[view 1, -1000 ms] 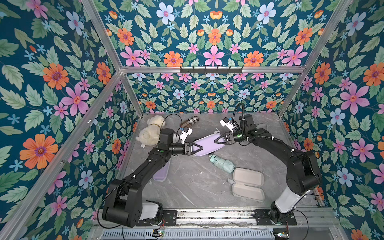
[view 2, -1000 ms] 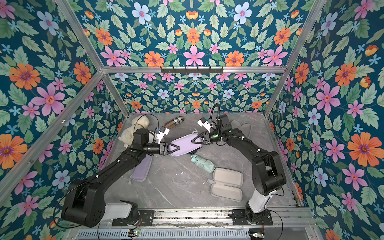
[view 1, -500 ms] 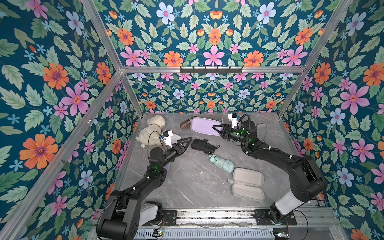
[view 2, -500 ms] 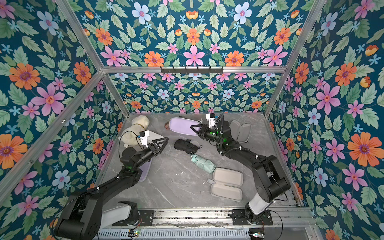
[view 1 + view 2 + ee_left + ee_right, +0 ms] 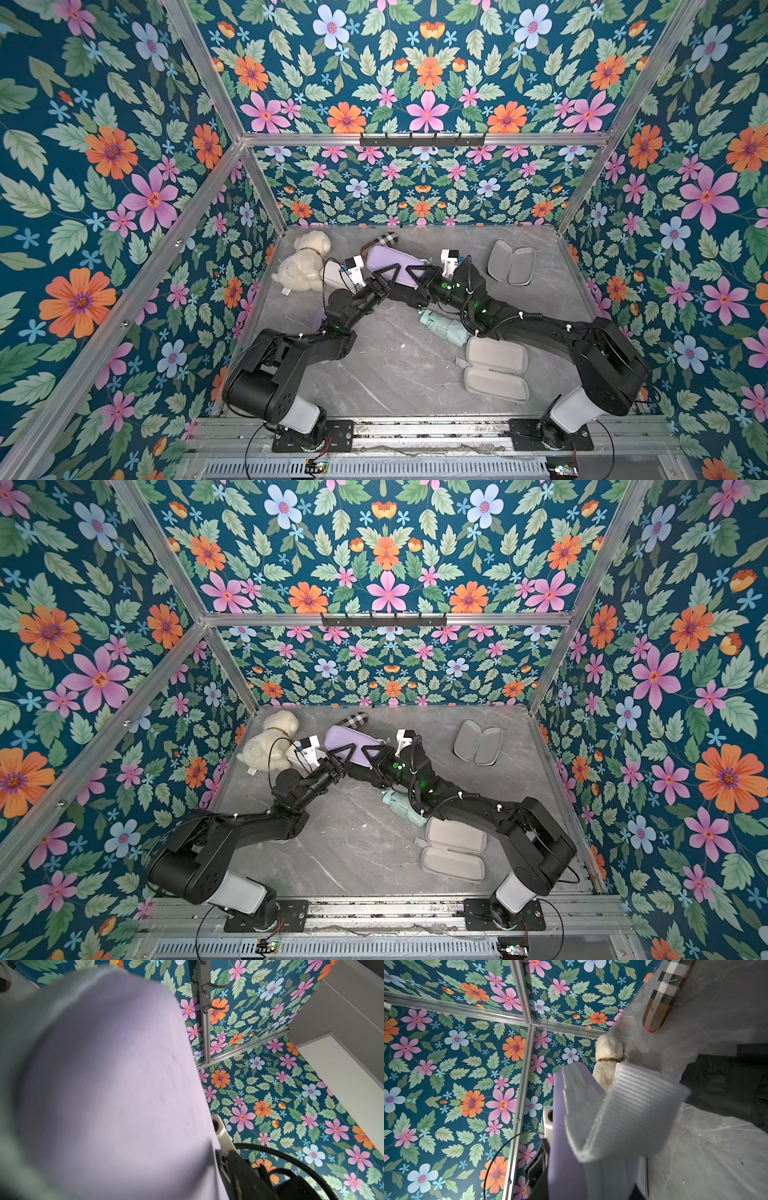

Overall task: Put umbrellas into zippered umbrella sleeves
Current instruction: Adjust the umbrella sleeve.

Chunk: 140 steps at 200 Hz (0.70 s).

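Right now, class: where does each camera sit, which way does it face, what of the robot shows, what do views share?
Top views: high above the arm bases, facing down and back; left arm, right arm whole, left claw and right claw at the lavender sleeve.
Left wrist: against the sleeve, facing upward; right arm's wrist shows.
Right wrist: along the sleeve toward the plush dog; left arm's wrist shows.
Shared: the sleeve, everywhere.

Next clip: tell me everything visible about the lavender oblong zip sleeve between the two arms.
The lavender oblong zip sleeve is smooth, round-ended, semi-rigid and looks closed in both top views. It slants over the grey marble table, in front of the tan plaid capsule. The right claw grips one end; the left claw meets its other side, grip unclear.
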Each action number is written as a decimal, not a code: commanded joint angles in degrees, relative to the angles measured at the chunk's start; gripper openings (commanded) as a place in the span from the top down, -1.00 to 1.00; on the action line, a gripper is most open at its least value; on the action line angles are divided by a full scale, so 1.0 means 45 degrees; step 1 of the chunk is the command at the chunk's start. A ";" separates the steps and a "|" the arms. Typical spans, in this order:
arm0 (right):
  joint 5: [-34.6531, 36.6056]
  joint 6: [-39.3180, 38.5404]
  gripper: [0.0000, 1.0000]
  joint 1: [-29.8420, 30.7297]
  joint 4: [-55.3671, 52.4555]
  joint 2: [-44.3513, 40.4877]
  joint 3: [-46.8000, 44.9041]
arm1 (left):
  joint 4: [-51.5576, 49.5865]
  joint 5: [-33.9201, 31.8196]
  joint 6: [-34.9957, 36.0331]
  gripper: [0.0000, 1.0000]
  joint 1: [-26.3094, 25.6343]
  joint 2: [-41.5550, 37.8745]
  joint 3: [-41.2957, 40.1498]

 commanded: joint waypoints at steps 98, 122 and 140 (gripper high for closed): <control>0.2159 -0.8826 0.18 -0.0392 -0.3310 -0.3180 -0.2534 | -0.3253 -0.0555 0.2753 0.62 0.0386 -0.1617 0.2117; 0.4128 -1.2737 0.19 0.0890 -0.2863 -0.2914 -0.1906 | -0.4032 -0.0580 0.3214 0.61 0.0170 -0.1961 0.2341; 0.4773 -1.4590 0.17 0.1415 -0.2396 -0.2520 -0.1501 | -0.4250 -0.0556 0.3299 0.62 0.0067 -0.2080 0.2458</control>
